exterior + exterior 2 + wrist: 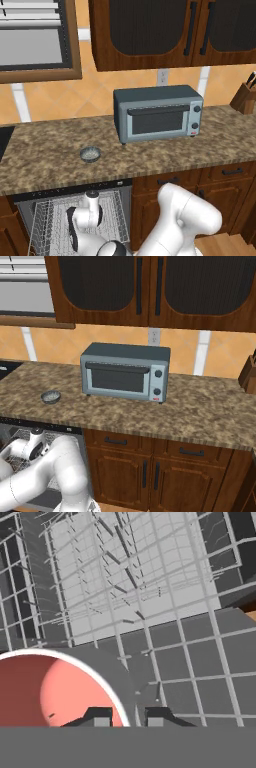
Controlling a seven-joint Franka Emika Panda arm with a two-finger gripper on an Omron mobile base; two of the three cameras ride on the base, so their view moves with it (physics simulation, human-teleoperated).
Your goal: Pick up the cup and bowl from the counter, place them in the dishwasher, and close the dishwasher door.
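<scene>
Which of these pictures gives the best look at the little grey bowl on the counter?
The left base view: the bowl sits near the middle of the counter, close enough to show its pale inside. The right base view shows the bowl smaller, near the left edge.

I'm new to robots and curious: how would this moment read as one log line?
cup: in dishwasher rack | gripper: astride cup rim, slightly parted | bowl: on counter | dishwasher door: not shut

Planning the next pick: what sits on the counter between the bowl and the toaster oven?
Nothing: in both base views bare counter separates the bowl from the toaster oven.
</scene>
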